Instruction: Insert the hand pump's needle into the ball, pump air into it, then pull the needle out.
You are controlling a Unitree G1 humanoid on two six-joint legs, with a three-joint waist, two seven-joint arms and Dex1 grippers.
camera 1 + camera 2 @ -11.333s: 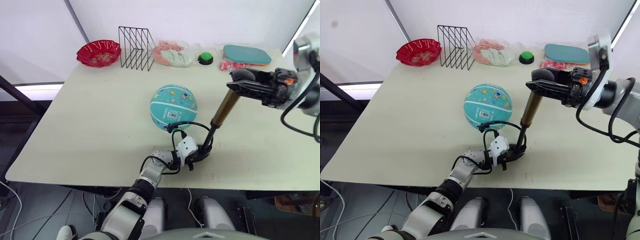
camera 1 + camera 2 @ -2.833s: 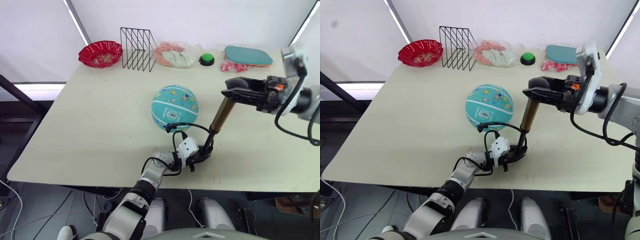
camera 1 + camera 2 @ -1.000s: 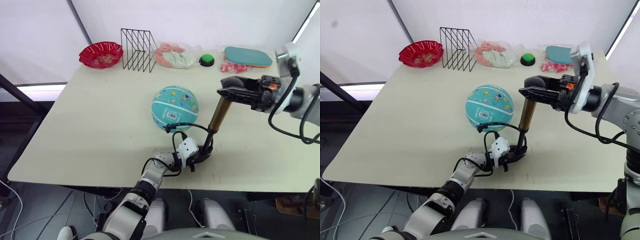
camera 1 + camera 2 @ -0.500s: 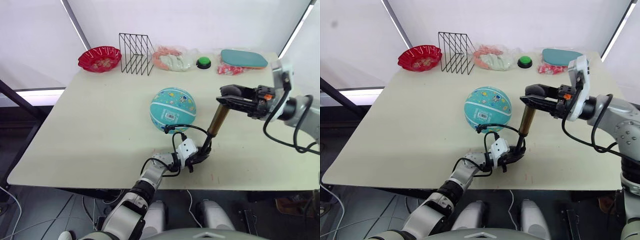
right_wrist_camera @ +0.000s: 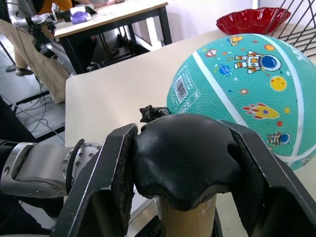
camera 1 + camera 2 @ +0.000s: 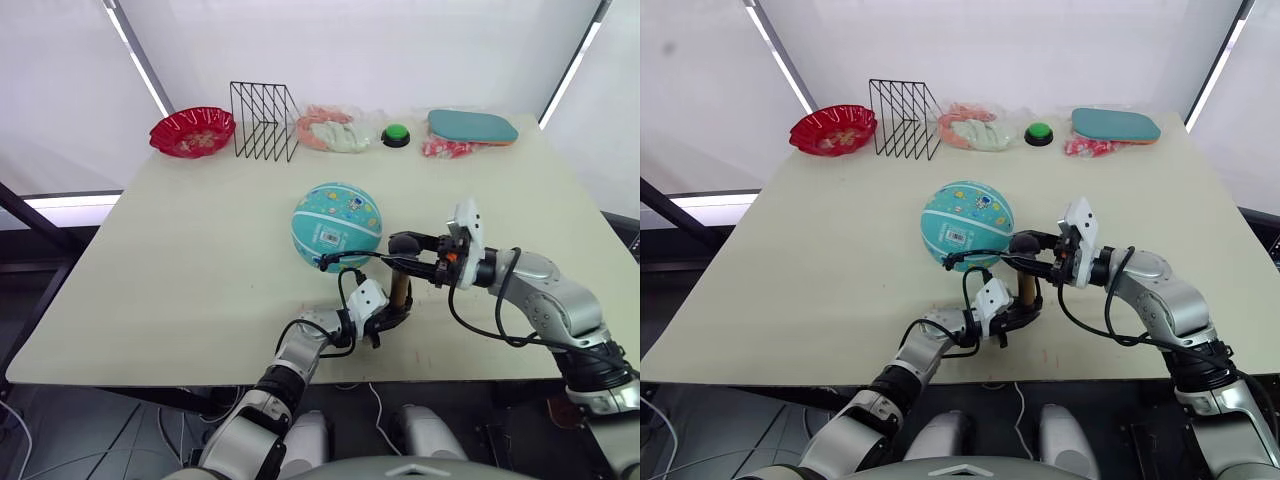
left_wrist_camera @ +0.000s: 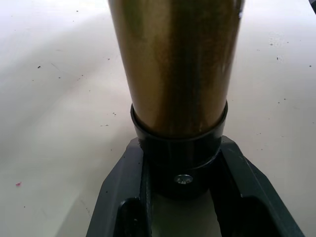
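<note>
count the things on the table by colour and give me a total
teal: 2, the ball and the oval pad
red: 1, the bowl
black: 1, the wire rack
green: 1, the button
bronze-gold: 1, the hand pump
pink and white: 2, bags
total: 8

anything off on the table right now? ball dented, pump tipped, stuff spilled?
Nothing stands out. The ball looks round, no dent showing. The pump stands upright, its base in the left gripper and its top cap in the right gripper. The hose loops toward the ball.
</note>
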